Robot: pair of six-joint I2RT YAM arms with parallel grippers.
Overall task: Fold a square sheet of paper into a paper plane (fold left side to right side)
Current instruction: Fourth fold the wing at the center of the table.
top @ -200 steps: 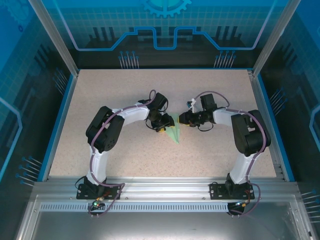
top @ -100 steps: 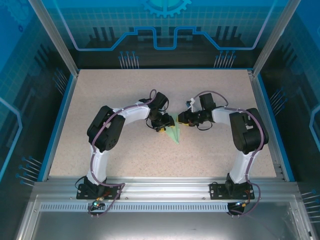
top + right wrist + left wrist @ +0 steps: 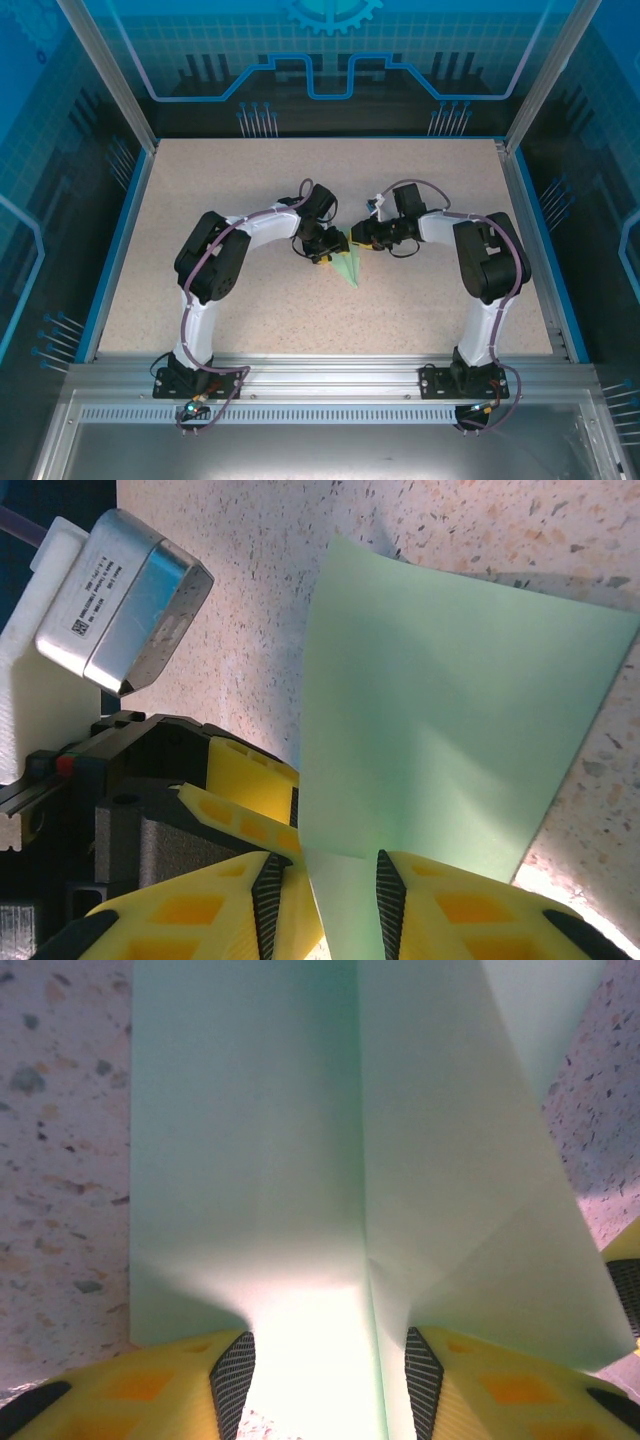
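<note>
Just left of centre on the speckled table [image 3: 200, 180], your left gripper [image 3: 322, 251] has its jaws partly apart, straddling the centre crease of the pale green paper plane [image 3: 349, 267]. The plane lies mid-table, its point toward the arm bases. Just right of it, your right gripper [image 3: 361, 238] has narrow jaws with the plane's edge between them; you cannot tell whether they pinch it.
</note>
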